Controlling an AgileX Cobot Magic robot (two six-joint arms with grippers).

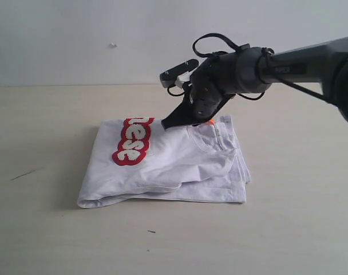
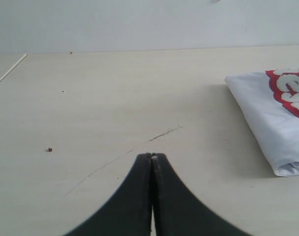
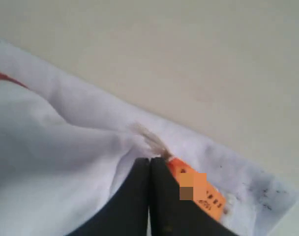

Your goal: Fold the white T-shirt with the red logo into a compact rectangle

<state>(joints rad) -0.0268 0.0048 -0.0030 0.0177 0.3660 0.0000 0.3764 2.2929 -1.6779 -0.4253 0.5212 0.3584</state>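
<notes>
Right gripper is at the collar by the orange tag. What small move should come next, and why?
Probably lift the right gripper clear: the white T-shirt already lies as a folded rectangle, its shut tips are above the cloth beside the orange tag, and the left gripper sits shut over bare table.

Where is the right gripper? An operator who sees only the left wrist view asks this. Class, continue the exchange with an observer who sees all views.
Observer: The right gripper is above the collar edge of the white T-shirt.
Operator: Open or shut?
Observer: Shut. Its tips are above the cloth beside the orange neck tag. Whether it is pinching cloth, I cannot tell.
Operator: Is the fold done?
Observer: The shirt lies in a rough rectangle, with uneven layers at the collar end.
</notes>
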